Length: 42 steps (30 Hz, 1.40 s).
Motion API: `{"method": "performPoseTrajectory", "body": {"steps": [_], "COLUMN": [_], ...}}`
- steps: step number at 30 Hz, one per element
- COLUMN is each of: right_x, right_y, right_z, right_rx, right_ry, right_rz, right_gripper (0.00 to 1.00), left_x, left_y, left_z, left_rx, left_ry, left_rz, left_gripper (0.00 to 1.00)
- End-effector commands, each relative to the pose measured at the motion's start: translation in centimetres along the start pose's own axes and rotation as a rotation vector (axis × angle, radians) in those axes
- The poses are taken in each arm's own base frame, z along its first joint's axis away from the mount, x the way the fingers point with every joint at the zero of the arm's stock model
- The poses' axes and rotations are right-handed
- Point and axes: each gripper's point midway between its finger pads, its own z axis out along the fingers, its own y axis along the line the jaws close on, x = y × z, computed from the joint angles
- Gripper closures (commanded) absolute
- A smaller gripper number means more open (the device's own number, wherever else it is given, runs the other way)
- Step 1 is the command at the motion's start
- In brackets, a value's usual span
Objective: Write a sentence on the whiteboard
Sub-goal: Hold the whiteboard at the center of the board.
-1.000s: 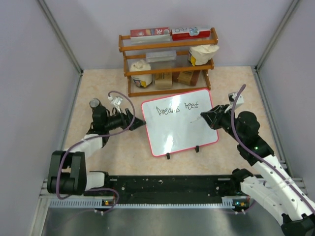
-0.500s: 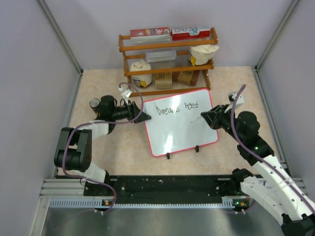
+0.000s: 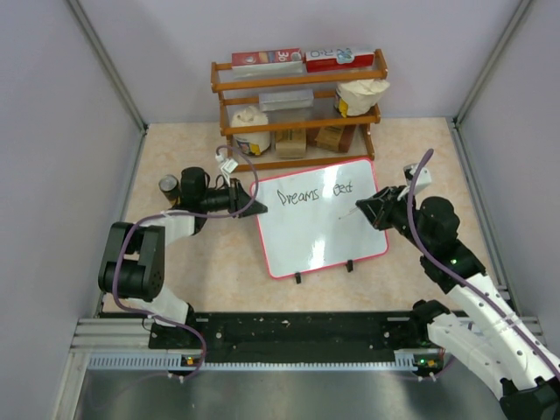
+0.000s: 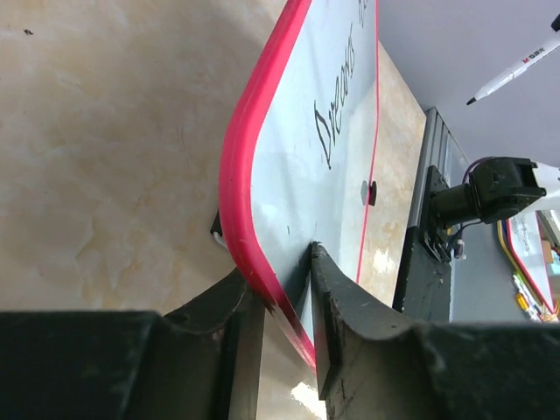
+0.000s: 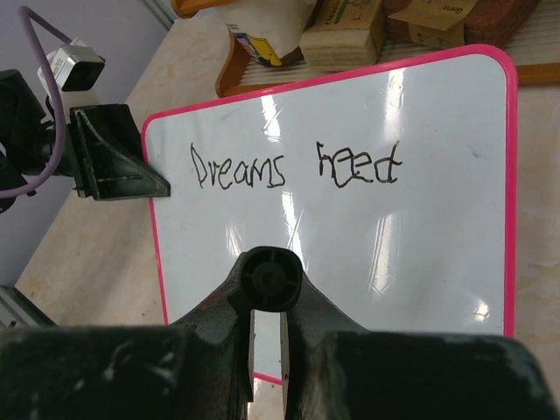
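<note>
1. The whiteboard [image 3: 319, 232] is propped up on the tabletop [image 3: 175, 149], just in front of the rack [image 3: 297, 83] and between the two hands.
2. The left hand [image 3: 251, 208] is pinching the board's left edge in a narrow grip. In its wrist view one of the fingers [image 4: 219, 315] is pressing the red frame from outside and the other is bearing on the white face.
3. The right hand [image 3: 374, 210] is clamping a marker [image 5: 269, 278], its tip pointing at the board just below "need". Whether the tip is touching cannot be told.
4. The sentence [image 3: 296, 198] is reading "Dreams need" on one line. Judged roughly half done, with a second line outstanding.
5. Step in hand, as judged: steadying the board for the next word.
6. Recommended practice: the left grip should be holding firm without levering the edge upward. The marker should be landing under "Dreams", near the left margin but clear of the clamping finger, with light, even pressure.
7. Risks: the board pivoting about the pinched edge under each stroke, and the right hand smearing the written line.
</note>
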Motion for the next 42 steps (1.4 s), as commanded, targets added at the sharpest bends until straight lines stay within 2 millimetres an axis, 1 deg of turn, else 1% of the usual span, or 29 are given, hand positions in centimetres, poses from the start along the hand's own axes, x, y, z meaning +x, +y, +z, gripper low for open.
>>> {"method": "performPoseTrajectory", "body": {"steps": [1, 2, 6, 8, 9, 10, 18, 22, 32, 38, 42], "right_x": [-0.7, -0.6, -0.6, -0.6, -0.6, -0.6, -0.9, -0.8, -0.7, -0.2, 0.0], "right_y": [0.1, 0.1, 0.0, 0.1, 0.0, 0.0, 0.6, 0.6, 0.2, -0.5, -0.5], "right_z": [0.1, 0.2, 0.2, 0.2, 0.2, 0.2, 0.3, 0.3, 0.5, 0.8, 1.0], "right_rx": [-0.013, -0.014, -0.016, -0.018, -0.017, -0.019, -0.046, -0.048, -0.035, -0.014, -0.020], "right_ry": [-0.031, -0.029, -0.030, -0.031, -0.033, -0.032, -0.040, -0.042, -0.051, -0.046, -0.040], "right_rz": [-0.015, -0.015, -0.020, -0.022, -0.025, -0.025, -0.025, -0.030, -0.036, -0.048, -0.055], "right_gripper": [1.00, 1.00, 1.00, 1.00, 1.00, 1.00, 1.00, 1.00, 1.00, 1.00, 1.00], "left_x": [-0.7, -0.7, -0.4, -0.4, -0.3, -0.4, -0.1, -0.1, 0.1, 0.0, 0.1], "left_y": [0.6, 0.6, 0.8, 0.8, 0.8, 0.8, 0.8, 0.8, 0.9, 1.0, 1.0], "left_z": [0.3, 0.3, 0.3, 0.2, 0.2, 0.2, 0.2, 0.2, 0.1, 0.0, -0.1], "left_rx": [-0.004, 0.000, -0.009, -0.009, -0.009, -0.012, -0.002, 0.000, -0.012, -0.030, -0.038], "left_ry": [0.007, 0.009, 0.020, 0.025, 0.026, 0.027, 0.034, 0.035, 0.036, 0.031, 0.022], "left_rz": [0.052, 0.054, 0.059, 0.060, 0.062, 0.064, 0.072, 0.077, 0.075, 0.075, 0.080], "left_gripper": [0.74, 0.79, 0.91, 0.95, 0.99, 1.00, 1.00, 1.00, 1.00, 1.00, 1.00]}}
